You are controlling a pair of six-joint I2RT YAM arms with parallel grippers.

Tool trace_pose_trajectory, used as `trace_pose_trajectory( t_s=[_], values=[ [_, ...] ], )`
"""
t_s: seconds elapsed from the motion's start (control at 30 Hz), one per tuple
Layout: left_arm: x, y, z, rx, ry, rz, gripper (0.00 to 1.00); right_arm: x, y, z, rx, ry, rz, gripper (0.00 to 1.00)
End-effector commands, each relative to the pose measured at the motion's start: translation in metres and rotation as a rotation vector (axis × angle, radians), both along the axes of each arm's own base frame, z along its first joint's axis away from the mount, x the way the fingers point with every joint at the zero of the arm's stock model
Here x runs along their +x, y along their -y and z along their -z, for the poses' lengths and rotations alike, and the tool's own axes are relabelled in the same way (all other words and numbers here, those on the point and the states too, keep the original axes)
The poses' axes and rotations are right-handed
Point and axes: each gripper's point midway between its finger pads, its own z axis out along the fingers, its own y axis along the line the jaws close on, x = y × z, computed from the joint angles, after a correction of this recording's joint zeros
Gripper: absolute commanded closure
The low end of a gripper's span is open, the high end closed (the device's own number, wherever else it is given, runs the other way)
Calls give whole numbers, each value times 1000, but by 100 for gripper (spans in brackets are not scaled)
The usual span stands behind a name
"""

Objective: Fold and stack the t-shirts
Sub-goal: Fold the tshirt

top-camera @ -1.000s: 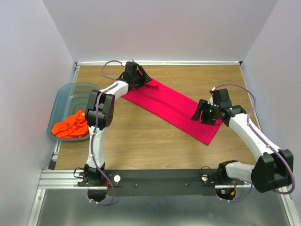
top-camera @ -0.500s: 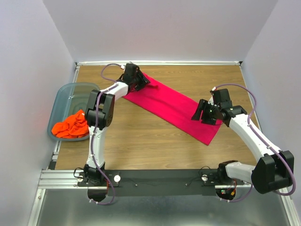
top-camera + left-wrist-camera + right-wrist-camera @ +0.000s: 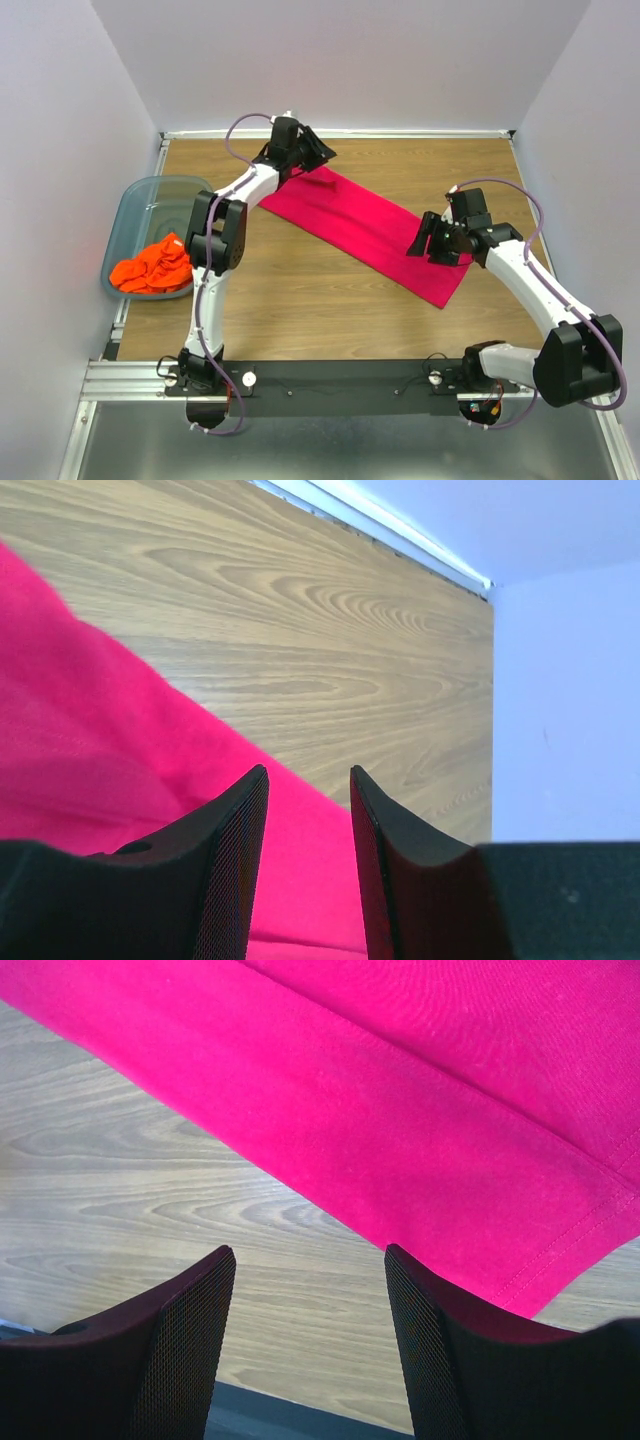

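The magenta-pink t-shirt [image 3: 365, 225] lies folded into a long strip, running diagonally across the wooden table [image 3: 300, 290]. My left gripper [image 3: 322, 155] hovers just over the strip's far left end. Its jaws stand apart, and pink cloth [image 3: 100, 730] shows below and between the fingers [image 3: 235, 830], which grip nothing. My right gripper [image 3: 425, 247] is open over the strip's near right end. In the right wrist view it [image 3: 308, 1260] frames bare wood beside the shirt's hemmed edge [image 3: 450, 1110]. The orange t-shirt [image 3: 150, 268] sits crumpled in the bin.
The translucent blue-grey bin [image 3: 160, 195] rests at the table's left edge. White walls close in the back and both sides. The back rail [image 3: 380, 525] runs close behind the left gripper. A black bar [image 3: 340, 380] at the near edge carries both arm bases.
My left gripper has lifted off the shirt's far end and moved a little right and back, its jaws narrowing. The right arm has stayed in place.
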Motion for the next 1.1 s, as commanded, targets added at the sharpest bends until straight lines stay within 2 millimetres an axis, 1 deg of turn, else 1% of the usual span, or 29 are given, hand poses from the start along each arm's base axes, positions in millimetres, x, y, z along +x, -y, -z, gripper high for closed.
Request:
trace_pose_trajectory(
  t_s=[0.0, 0.1, 0.2, 0.4, 0.5, 0.63, 0.8, 0.93, 0.97, 1.07],
  values=[
    [-6, 13, 41, 9, -54, 90, 53, -3, 4, 8, -28, -14, -1, 30],
    [-8, 19, 54, 7, -67, 130, 53, -5, 4, 11, -30, -22, -2, 30],
    [-14, 20, 60, 8, -87, 144, 53, -6, 4, 11, -29, -23, 2, 30],
    [-29, 7, 63, 48, -96, 137, 53, -6, 4, 13, -30, -25, 0, 30],
    [-39, 3, 71, 58, -121, 142, 53, -5, 4, 12, -27, -23, 2, 30],
    [-49, -2, 77, 66, -131, 140, 53, -6, 3, 12, -22, -22, 1, 30],
    [-52, -6, 76, 63, -133, 136, 53, -9, 4, 15, -23, -27, -1, 30],
    [-53, -11, 67, 72, -108, 134, 53, -8, 4, 14, -26, -20, -2, 30],
    [-53, -12, 60, 74, -94, 133, 53, -8, 4, 15, -28, -24, -1, 30],
    [-59, -14, 60, 87, -91, 141, 53, -9, 4, 17, -29, -27, -5, 30]
  ],
)
